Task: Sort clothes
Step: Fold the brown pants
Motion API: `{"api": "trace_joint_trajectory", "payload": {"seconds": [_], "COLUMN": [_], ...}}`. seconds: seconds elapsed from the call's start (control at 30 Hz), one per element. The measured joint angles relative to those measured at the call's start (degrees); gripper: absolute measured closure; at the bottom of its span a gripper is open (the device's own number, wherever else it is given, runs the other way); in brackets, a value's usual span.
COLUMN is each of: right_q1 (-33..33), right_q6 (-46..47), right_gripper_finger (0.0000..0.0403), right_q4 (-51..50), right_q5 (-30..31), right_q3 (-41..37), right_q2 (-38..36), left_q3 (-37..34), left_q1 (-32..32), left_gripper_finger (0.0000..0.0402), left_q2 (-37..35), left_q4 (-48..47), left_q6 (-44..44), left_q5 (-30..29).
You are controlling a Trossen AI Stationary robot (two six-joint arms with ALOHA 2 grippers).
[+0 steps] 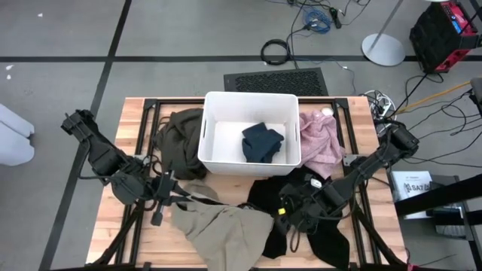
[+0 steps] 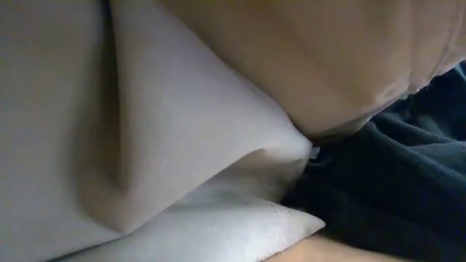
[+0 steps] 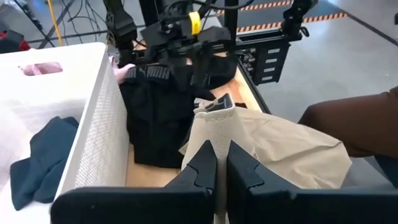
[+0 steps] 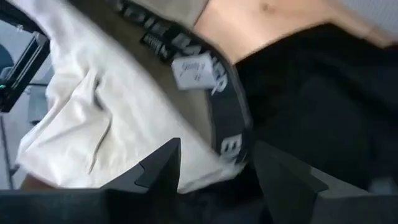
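Left gripper (image 3: pixel 221 171): clamped on beige garment (image 3: pixel 280 149), likely for lifting.
Right gripper (image 4: pixel 214 165): jaws apart over black garment (image 4: pixel 311 106).
1 teal garment (image 1: pixel 262 141) in bin (image 1: pixel 213 102).

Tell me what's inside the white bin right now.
One dark teal-blue garment lies crumpled on the floor of the white bin, toward its right half. The rest of the floor is bare. Whatever might sit beneath that garment is covered.

Wooden counter (image 1: pixel 139 109) bearing a white bin (image 1: pixel 213 154) at 12 o'clock, flanked by an olive garment (image 1: pixel 177 135) at 10 and a pink garment (image 1: pixel 320 139) at 2, with a khaki garment (image 1: pixel 222 229) at 6 and a black garment (image 1: pixel 327 241) at 5.
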Motion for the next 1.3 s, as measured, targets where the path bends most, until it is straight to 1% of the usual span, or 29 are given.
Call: {"api": "trace_joint_trajectory", "payload": {"seconds": [0.1,0.27,0.4,0.5,0.6,0.77,0.9,0.97,1.0,1.13,1.17,1.3], "right_q1": [1.74,3.91,3.81,2.98,2.89,2.91,2.38,2.21,2.21,2.19,2.19,2.06], "right_q6": [3.27,8.83,13.09,13.21,13.27,14.46,14.08,12.23,11.14,6.29,5.45,1.86], "right_gripper_finger": [0.0212,0.0212,0.0212,0.0212,0.0212,0.0212,0.0216,0.0238,0.0257,0.0373,0.0386,0.0396], "right_q4": [0.02,0.30,3.55,8.59,11.20,12.25,12.47,13.04,13.64,15.82,15.79,15.24], "right_q5": [-1.06,1.83,1.95,0.48,-0.38,4.87,6.35,6.58,6.69,8.68,9.27,8.20], "right_q3": [0.02,0.09,0.11,0.11,0.11,0.11,0.11,0.11,0.11,0.11,0.11,0.11], "right_q2": [0.02,1.58,6.08,9.86,12.44,14.86,16.45,17.00,17.10,17.06,16.93,15.71], "left_q3": [0.00,0.00,0.00,0.00,-0.02,-0.02,-0.02,-0.02,-0.02,-0.02,-0.02,-0.02], "left_q1": [0.00,0.00,0.00,0.00,0.00,0.00,0.00,0.01,0.00,0.00,0.00,0.00], "left_gripper_finger": [0.0390,0.0390,0.0391,0.0387,0.0386,0.0386,0.0386,0.0386,0.0386,0.0385,0.0385,0.0384], "left_q2": [0.36,0.48,0.48,0.48,0.48,0.48,0.51,0.51,0.63,1.24,1.44,2.12], "left_q4": [-0.51,-0.72,-1.02,-1.20,-1.20,-1.18,-1.19,-1.20,-1.18,-1.20,-1.18,-1.20], "left_q6": [0.04,0.53,0.58,0.55,0.49,0.44,-0.80,-0.98,-0.98,-0.98,-0.98,-0.98], "left_q5": [-0.02,-0.92,-2.21,-2.27,-2.25,-2.25,-2.24,-2.24,-2.23,-2.23,-2.23,-2.23]}}
